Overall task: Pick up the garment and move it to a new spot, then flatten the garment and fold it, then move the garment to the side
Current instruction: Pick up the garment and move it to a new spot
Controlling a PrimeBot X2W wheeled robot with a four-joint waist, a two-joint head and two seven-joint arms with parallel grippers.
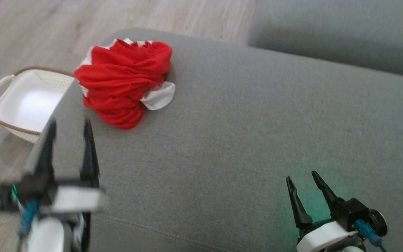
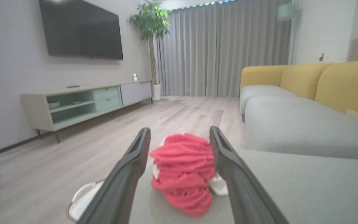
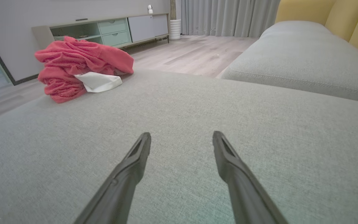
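Observation:
The garment (image 1: 124,78) is a crumpled heap of red cloth with white patches, lying at the far left corner of the grey cushion (image 1: 243,140). My left gripper (image 1: 69,127) hovers open at the cushion's left edge, short of the heap, its fingers pointing towards it. In the left wrist view the garment (image 2: 183,172) lies ahead, framed by that gripper (image 2: 179,133), with nothing between the fingers. My right gripper (image 1: 301,176) stands open low over the cushion's near right part, far from the heap. In the right wrist view the garment (image 3: 79,67) sits at the upper left, well beyond that gripper (image 3: 181,137).
A white basket (image 1: 26,101) with a brown rim stands on the wooden floor just left of the cushion. A second grey cushion (image 1: 338,33) adjoins at the back right. A TV cabinet (image 2: 82,104) and a yellow sofa back (image 2: 322,81) lie farther off.

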